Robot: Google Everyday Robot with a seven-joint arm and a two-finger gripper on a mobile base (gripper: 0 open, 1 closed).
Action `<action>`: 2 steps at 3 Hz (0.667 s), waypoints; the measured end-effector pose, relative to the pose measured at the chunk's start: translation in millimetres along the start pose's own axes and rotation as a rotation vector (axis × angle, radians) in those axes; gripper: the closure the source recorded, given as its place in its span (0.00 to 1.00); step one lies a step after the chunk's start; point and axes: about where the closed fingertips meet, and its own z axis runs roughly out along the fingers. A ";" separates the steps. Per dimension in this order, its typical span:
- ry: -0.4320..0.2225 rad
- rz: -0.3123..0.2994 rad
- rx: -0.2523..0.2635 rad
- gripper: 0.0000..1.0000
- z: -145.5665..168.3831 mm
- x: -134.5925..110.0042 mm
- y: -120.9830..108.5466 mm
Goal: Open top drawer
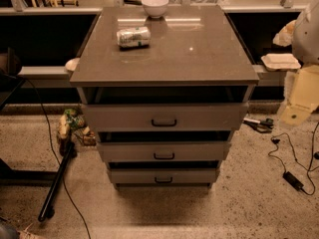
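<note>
The top drawer (164,116) is the widest grey front of the cabinet, with a small black pull handle (164,123) at its middle. A dark gap shows between its front and the grey cabinet top (199,54). The mid-sized drawer (164,151) and the smallest drawer (163,176) sit below it. My gripper (298,106) is at the right edge of the camera view, a cream and white shape to the right of the cabinet, apart from the drawer and its handle.
A white bowl (155,5) and a can lying on its side (133,37) are on the cabinet top. Cables and a power brick (294,179) lie on the floor at right. A black pole (55,183) and clutter lie at left.
</note>
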 end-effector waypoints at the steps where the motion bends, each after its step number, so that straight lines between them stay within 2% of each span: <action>1: 0.022 -0.044 -0.033 0.00 35.1 2.0 6.3; 2: 0.030 -0.072 -0.095 0.00 88.8 8.2 16.3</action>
